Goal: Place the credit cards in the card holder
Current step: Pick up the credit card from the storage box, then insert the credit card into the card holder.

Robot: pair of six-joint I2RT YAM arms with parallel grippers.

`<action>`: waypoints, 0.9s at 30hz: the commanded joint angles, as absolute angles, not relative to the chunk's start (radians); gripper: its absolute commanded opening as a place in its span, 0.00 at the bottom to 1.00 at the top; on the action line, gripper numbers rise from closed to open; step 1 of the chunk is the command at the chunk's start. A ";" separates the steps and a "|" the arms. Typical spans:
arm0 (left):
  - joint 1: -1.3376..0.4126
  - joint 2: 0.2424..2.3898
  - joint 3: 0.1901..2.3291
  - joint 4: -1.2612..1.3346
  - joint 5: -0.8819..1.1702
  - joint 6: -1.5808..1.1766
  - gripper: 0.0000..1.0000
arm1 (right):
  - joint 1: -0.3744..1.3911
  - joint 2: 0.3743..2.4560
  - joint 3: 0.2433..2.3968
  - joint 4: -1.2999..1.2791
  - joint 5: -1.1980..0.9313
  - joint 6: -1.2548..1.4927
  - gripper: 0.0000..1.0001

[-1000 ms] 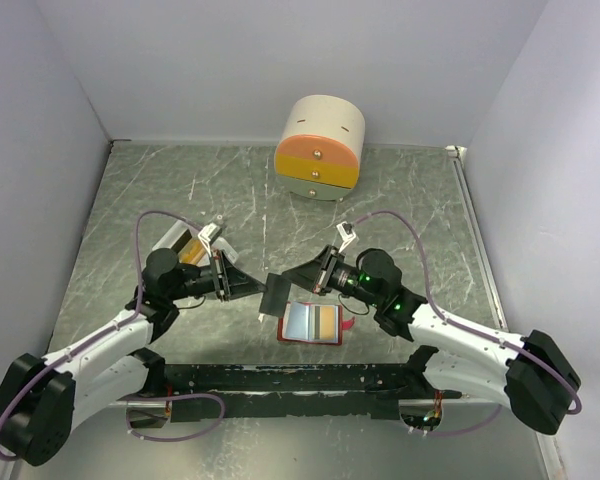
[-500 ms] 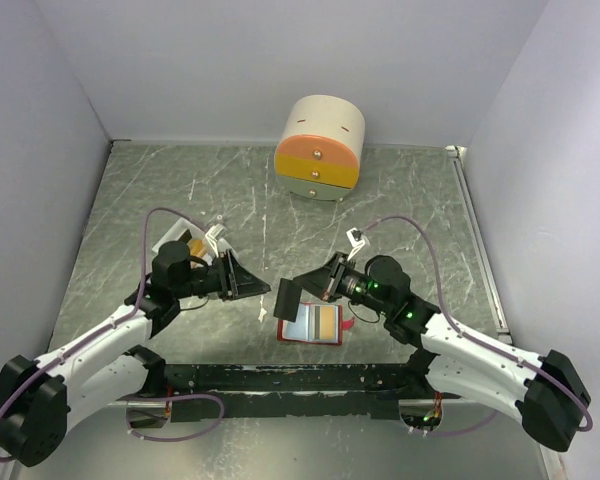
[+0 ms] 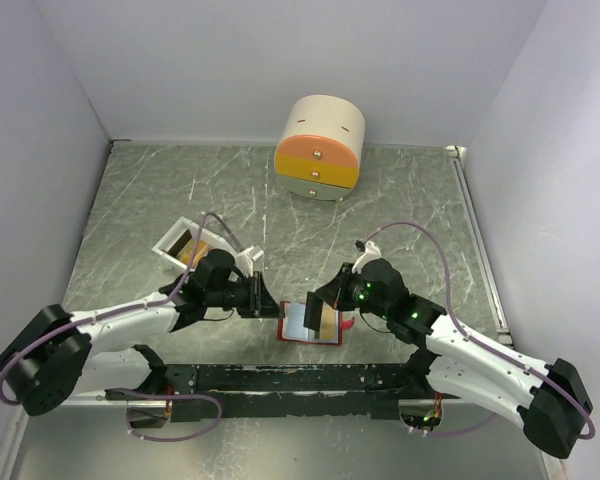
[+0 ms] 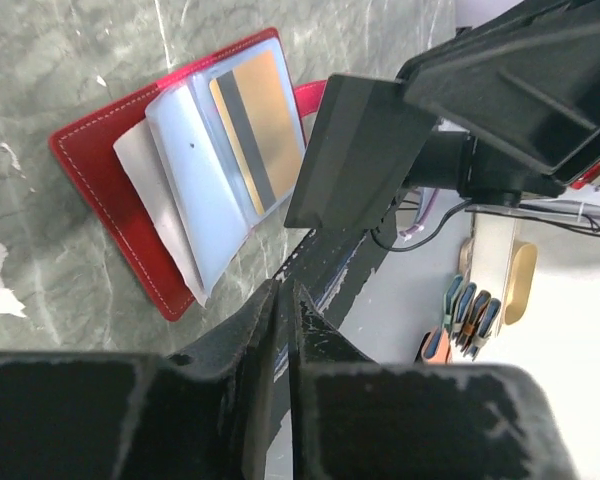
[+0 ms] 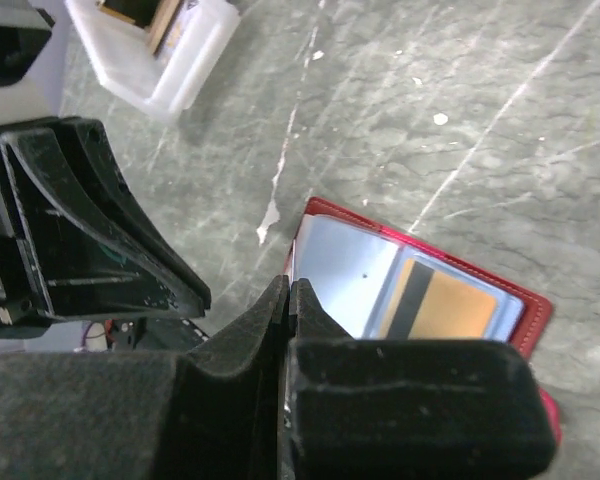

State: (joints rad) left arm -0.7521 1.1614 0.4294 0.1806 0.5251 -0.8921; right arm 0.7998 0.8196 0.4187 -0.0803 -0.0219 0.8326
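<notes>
Credit card (image 4: 355, 150) lowered, now over card holder (image 4: 105, 195)

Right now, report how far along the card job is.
Done: one orange-gold card sits in a sleeve of the open card holder. In hand: the right gripper pinches a dark card at the holder, not yet inserted. Left: that card, plus the cards lying in the white tray.

The right claw (image 5: 288, 285) pinches a matt dark plastic card (image 4: 350, 150); just below, a red, perhaps leatherette card holder (image 4: 90, 165), glossy sleeves (image 4: 195, 160).
</notes>
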 commanded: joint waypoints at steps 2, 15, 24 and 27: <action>-0.823 1.274 0.464 0.325 0.477 -0.896 0.17 | 0.773 0.809 0.396 -0.137 0.032 0.801 0.00; -0.868 1.437 0.458 0.307 0.389 -0.818 0.13 | 0.707 0.866 0.336 -0.024 -0.029 0.819 0.00; -0.871 1.479 0.443 0.310 0.379 -0.806 0.12 | 0.689 0.913 0.319 0.046 -0.071 0.846 0.00; -0.871 1.485 0.435 0.318 0.381 -0.808 0.12 | 0.687 0.925 0.316 0.062 -0.074 0.850 0.00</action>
